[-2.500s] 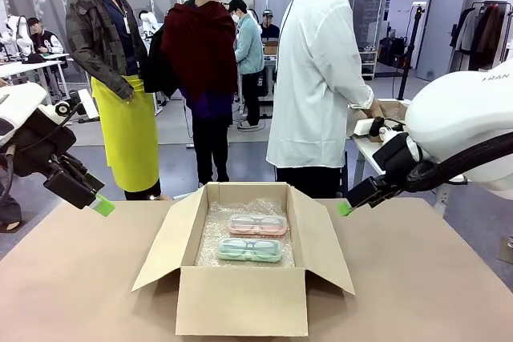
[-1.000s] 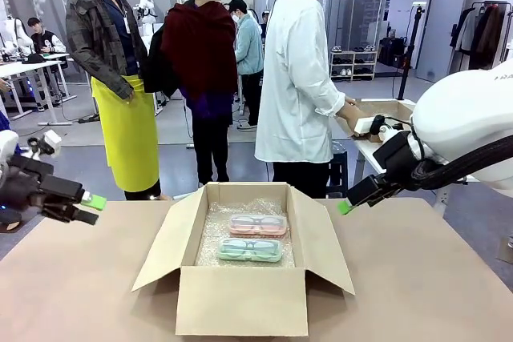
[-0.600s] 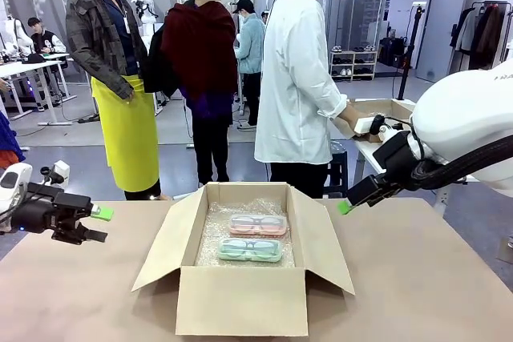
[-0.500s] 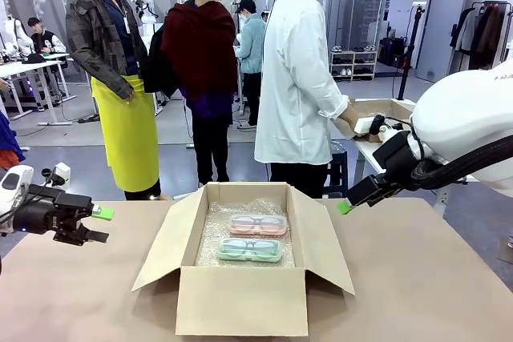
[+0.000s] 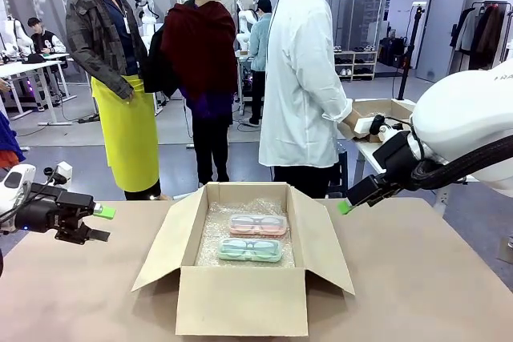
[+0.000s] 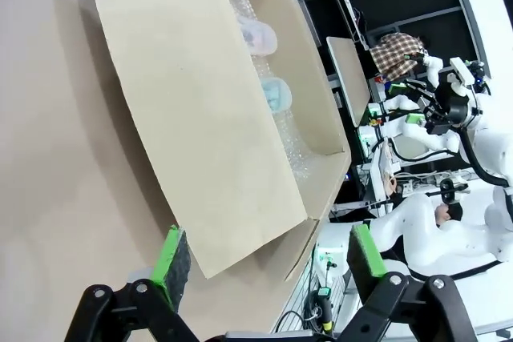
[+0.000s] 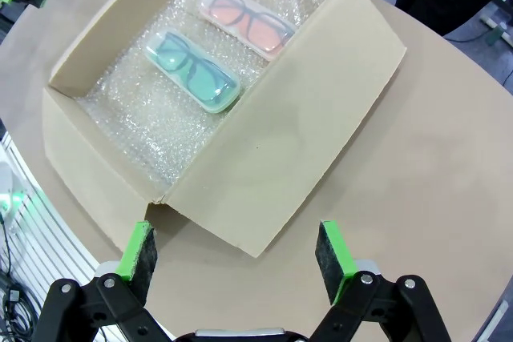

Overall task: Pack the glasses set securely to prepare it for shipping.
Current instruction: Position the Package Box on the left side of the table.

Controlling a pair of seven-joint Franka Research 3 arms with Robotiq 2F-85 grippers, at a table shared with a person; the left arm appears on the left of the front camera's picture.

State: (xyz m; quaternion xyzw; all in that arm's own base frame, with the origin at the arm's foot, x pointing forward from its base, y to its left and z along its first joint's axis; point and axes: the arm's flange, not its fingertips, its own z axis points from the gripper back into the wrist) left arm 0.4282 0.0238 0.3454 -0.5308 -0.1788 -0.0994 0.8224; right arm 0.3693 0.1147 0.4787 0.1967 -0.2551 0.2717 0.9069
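Midway across the counter point(image 5: 433, 294) stands an open cardboard box point(image 5: 240, 302), its left and right flaps spread outward and its floor lined with bubble wrap point(image 7: 128, 118). On that lining lie the two cases of the glasses set, parallel and just beside each other. The pink case point(image 5: 257, 224) is on the far side and the mint green case point(image 5: 250, 250) on the near side, with dark spectacles showing through both lids.

Left of the box and well apart from it, low over the counter, the left pincer point(image 5: 100, 224) points rightward toward the left flap. Its green-padded fingers are spread wide with nothing between them. Right of the box and higher up, over the counter's far right part, hangs the right pincer point(image 5: 345, 207). Its wrist view shows its fingers likewise spread wide and empty, above the right flap, with both cases beyond.

Past the counter's far edge a person in a white shirt point(image 5: 304, 78) stands turned to the right.
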